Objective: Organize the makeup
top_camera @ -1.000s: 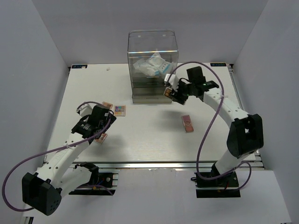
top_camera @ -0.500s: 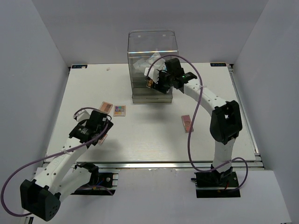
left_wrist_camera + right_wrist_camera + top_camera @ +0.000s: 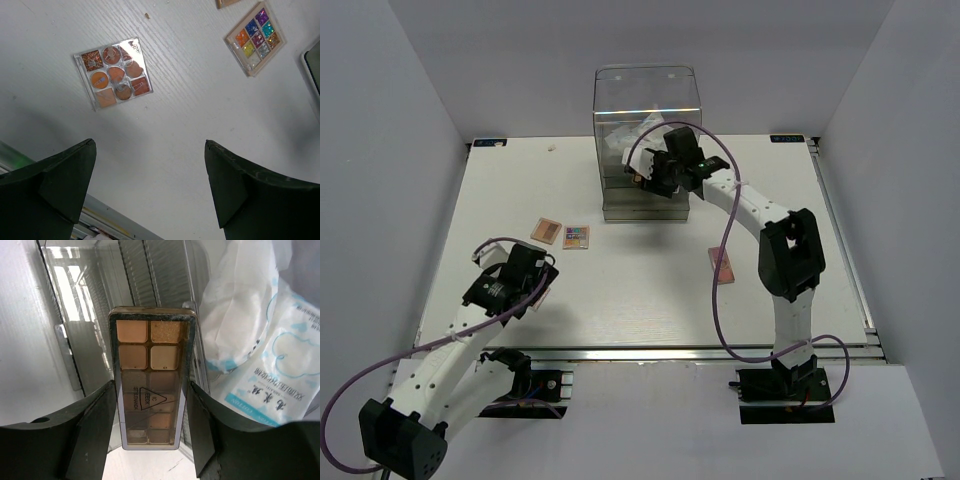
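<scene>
At the upper centre of the top view, my right tool (image 3: pixel 655 172) sits against the front of the clear drawer box (image 3: pixel 647 105), pinching a brown palette (image 3: pixel 150 380) by its two long sides. In the right wrist view the palette's long axis runs straight up the frame, pans facing the camera and far end pointing into the box among the clear dividers. I cannot tell whether that end is already inside a slot. The white-blue packet (image 3: pixel 260 340) lies crumpled inside the box at the right of that view. My left tool (image 3: pixel 150 145) hangs over the counter (image 3: pixel 640 290) at the lower left of the top view, its fingers spread wide with nothing between them. Above them in the left wrist view an orange palette (image 3: pixel 116 72) in a clear case lies flat and slightly turned, and a multicolour palette (image 3: pixel 256 37) sits corner-on at the upper right. A pink palette (image 3: pixel 723 265) lies right of centre on the white ribbed counter, partly behind the right arm's cable. Plain pale walls (image 3: pixel 400 120) close in the sides and back. Since a second ago the right arm has swung left from beside the box to its front, and the left arm has drawn back toward the lower left, while the pink palette has not moved.
</scene>
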Tool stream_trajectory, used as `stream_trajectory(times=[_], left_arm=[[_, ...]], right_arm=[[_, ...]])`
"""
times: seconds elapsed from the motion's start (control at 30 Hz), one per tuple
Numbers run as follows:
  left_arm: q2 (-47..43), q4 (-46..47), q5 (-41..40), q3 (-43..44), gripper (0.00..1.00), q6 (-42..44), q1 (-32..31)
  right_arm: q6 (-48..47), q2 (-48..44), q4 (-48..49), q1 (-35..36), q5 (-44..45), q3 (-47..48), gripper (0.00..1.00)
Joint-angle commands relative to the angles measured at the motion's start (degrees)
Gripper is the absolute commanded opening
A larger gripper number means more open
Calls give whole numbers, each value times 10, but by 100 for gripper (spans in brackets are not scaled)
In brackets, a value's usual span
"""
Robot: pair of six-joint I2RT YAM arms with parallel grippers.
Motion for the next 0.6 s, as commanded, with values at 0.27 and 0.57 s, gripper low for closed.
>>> stream_trajectory(times=[0.27, 0.57], left_arm=[[-31, -23, -14, -21, 98, -20, 4], [-31, -19, -13, -28, 98, -25, 4]], right_arm=[[-41, -8, 120, 26, 70, -76, 25], [-46, -7, 165, 26, 100, -114, 66]])
